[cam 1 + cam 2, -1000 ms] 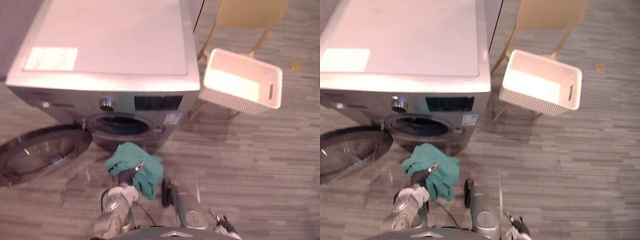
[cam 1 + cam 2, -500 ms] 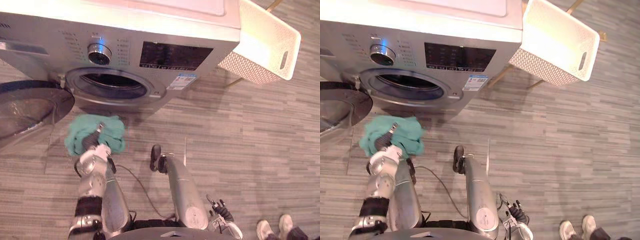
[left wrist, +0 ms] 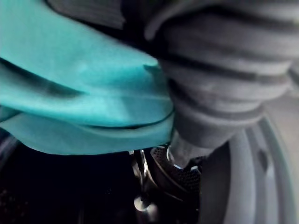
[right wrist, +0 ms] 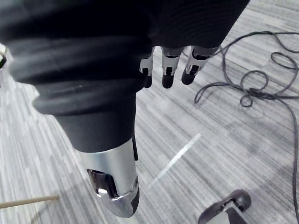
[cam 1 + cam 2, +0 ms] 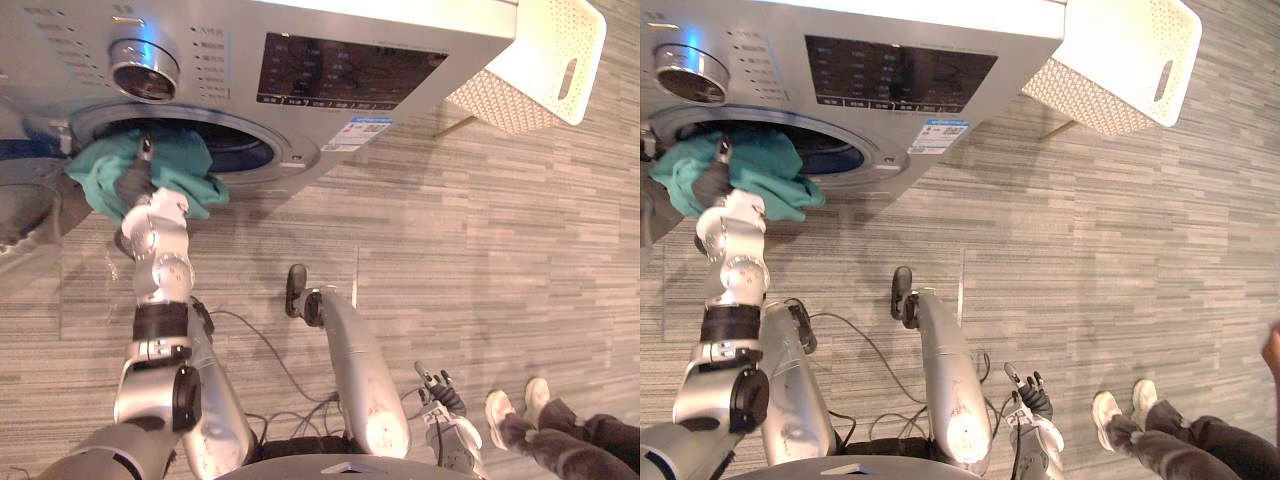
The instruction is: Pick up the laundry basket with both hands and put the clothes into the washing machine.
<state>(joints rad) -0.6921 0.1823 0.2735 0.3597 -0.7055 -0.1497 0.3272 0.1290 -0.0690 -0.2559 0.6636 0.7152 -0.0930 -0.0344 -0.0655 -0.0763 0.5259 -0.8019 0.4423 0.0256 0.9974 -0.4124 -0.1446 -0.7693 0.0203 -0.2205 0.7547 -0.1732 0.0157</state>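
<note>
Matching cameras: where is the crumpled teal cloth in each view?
Left eye view: crumpled teal cloth upper left, at the silver washer's drum opening.
Right eye view: upper left too.
Left wrist view: against the dark drum.
Right wrist view: faces grey floor.
Landmark: the drum opening.

Drum opening (image 5: pixel 250 155) of washing machine (image 5: pixel 330 70), upper left of frame: left part blocked by teal cloth (image 5: pixel 178 168) bunched round left hand (image 5: pixel 135 182); right part dark and free. Open door (image 5: pixel 22 215) at left edge, just beside the opening. Floor (image 5: pixel 480 250) bare across centre and right; right hand (image 5: pixel 294 288) hangs over it. Basket (image 5: pixel 540 55) upper right, by the machine's corner. Person's shoes (image 5: pixel 515 412) lower right.
</note>
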